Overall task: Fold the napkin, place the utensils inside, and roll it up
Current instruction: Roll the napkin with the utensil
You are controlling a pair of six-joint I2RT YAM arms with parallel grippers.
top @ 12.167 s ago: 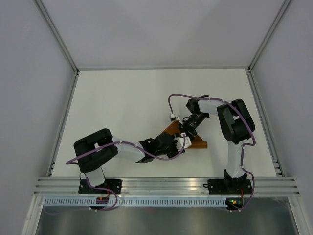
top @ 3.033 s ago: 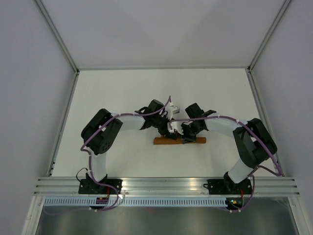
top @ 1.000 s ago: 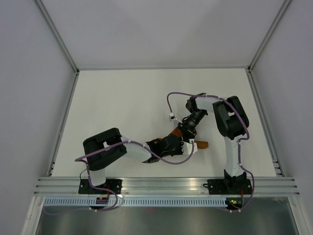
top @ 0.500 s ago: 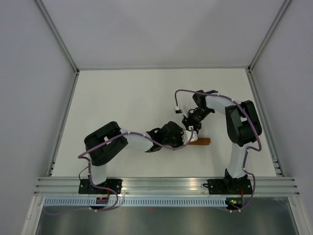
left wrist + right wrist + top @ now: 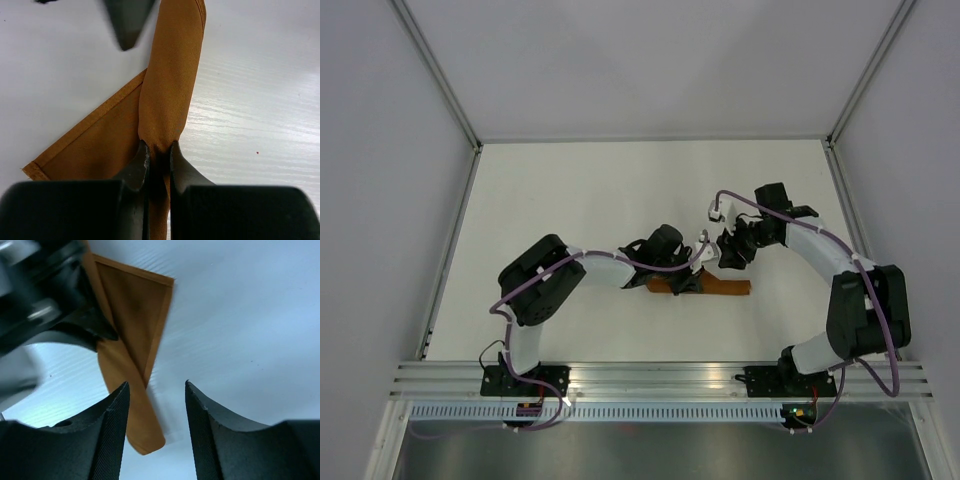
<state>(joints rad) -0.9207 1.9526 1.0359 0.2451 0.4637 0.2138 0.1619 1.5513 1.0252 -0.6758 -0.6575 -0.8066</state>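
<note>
— What's changed in the last second?
— The right gripper (image 5: 156, 385) has let go. A second ago it was down on the napkin (image 5: 170, 85) next to the left one. Now it has pulled back to the right, jaws apart with nothing between them, only cloth and table (image 5: 240, 315) below
— And the left gripper (image 5: 159, 149)?
— It has turned a little but barely moved from its place. Its jaws are pinched tight on the cloth, partway along the rolled part
— Where does the napkin lie?
— On the table between the two arms, a narrow orange bar about parallel to the near edge. A second ago it sat skewed under both grippers
— Is it rolled, then?
— Mostly, I'd say. From the left wrist the roll looks soft and squashed flat between the jaws, and a flap (image 5: 90, 145) lies spread flat beside it, with its hem and a corner showing, so the roll isn't closed
— The utensils?
— Not visible in any view. They're probably wrapped inside, but I can't confirm it
— What does that mean for the task?
— Likely a late stage. One gripper holds the roll while the other is free, perhaps to turn that flap in. If the left lets go now, the cloth may spring loose
</note>
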